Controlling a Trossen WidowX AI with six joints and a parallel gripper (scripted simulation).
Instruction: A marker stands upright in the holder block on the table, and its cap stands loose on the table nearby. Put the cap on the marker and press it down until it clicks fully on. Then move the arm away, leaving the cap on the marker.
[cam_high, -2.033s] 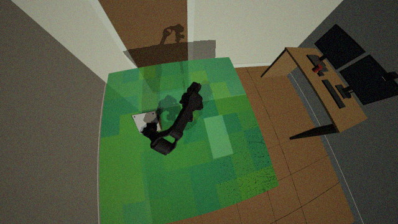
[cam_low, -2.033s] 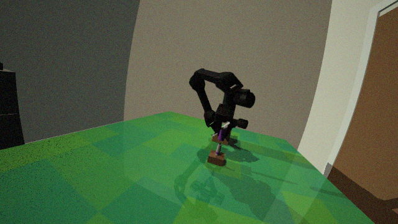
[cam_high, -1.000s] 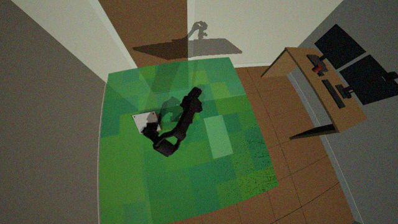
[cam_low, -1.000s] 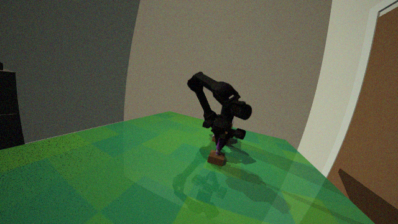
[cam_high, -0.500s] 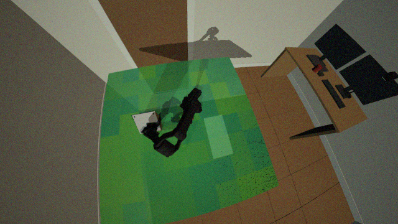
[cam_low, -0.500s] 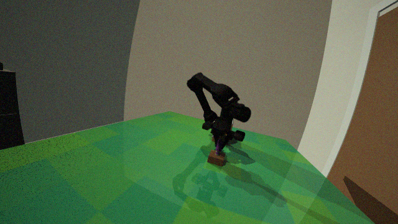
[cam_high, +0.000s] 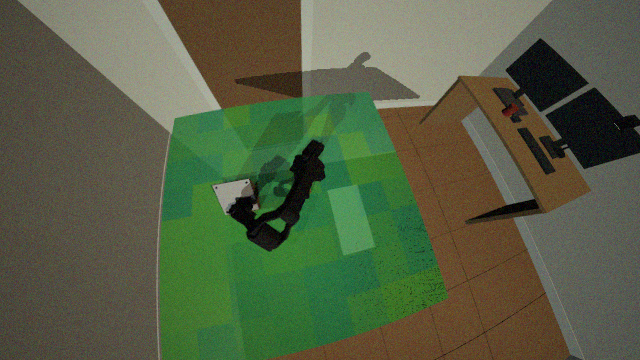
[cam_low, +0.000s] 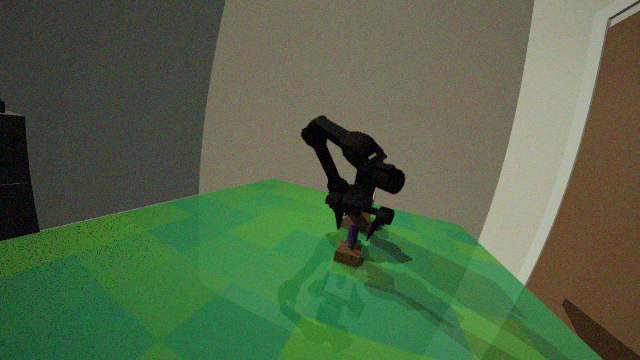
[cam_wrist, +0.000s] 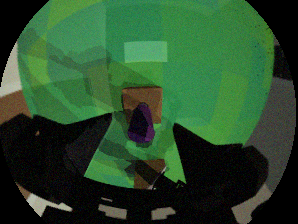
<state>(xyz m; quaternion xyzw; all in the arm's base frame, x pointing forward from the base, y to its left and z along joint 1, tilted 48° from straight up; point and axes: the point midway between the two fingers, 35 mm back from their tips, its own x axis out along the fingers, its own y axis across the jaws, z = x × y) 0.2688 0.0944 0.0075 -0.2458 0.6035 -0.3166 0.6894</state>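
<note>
On the left of the exterior view a dark cabinet (cam_low: 12, 175) stands beyond the bench (cam_low: 150, 280), whose top is a patchwork of green squares. In the top view a pale plate (cam_high: 231, 192) lies on the bench left of centre, partly under the arm (cam_high: 290, 200). Far right in that view, a wooden desk (cam_high: 550, 185) off the bench carries a keyboard (cam_high: 536, 150) and two dark monitors (cam_high: 575, 100); a brown door (cam_low: 600, 200) fills the right edge of the exterior view. Nothing stands between the tool and the marker.

The brown holder (cam_low: 348, 256) sits near the bench's middle, with the purple marker (cam_low: 353, 236) upright in it. Its top end reads as one purple piece; the cap (cam_wrist: 140, 124) appears seated on it, though the joint is too blurred to make out.

The arm rises from its base, bends sharply at the elbow (cam_low: 315, 131) and comes down over the holder, wrist pointing at the bench. The tool (cam_low: 358, 227) hangs just above the marker with its fingers (cam_low: 377, 225) spread wide to either side of the purple top, clear of it and holding nothing. In the wrist view the fingers frame the marker from both sides.
</note>
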